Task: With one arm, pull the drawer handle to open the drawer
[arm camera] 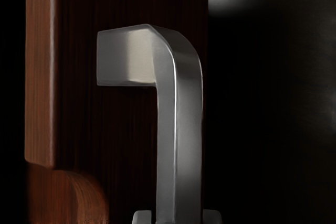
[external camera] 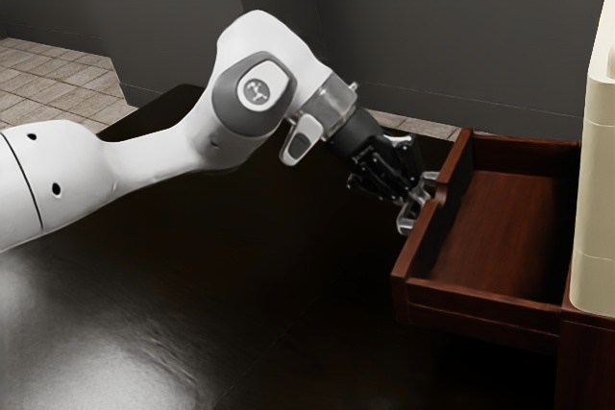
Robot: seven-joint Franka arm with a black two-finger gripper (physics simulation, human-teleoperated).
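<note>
Claw (external camera: 418,201) pinching the drawer's handle (arm camera: 179,140), as you can see, with its 2 fingers (arm camera: 142,217) on opposite sides of the bar; your claw is tilted, angled down toward the drawer front (external camera: 416,254); in the wrist view you have the metal handle running straight between the fingers, then bending over at 1 end to meet the dark wood; at that view's lower left, you can see the wood's edge curve into a notch (external camera: 442,191); the drawer (external camera: 500,228) stands open, drawn out of its cabinet (external camera: 586,362), and you can look down onto its reddish-brown bottom; a cream block-like thing (external camera: 593,208) is above the cabinet at the exterior view's right; your white arm (external camera: 144,165) reaches in from the exterior view's left, over a dark glossy surface (external camera: 144,324); farther out you have pale floor tiles (external camera: 58,84) and grey walls (external camera: 413,36).
</note>
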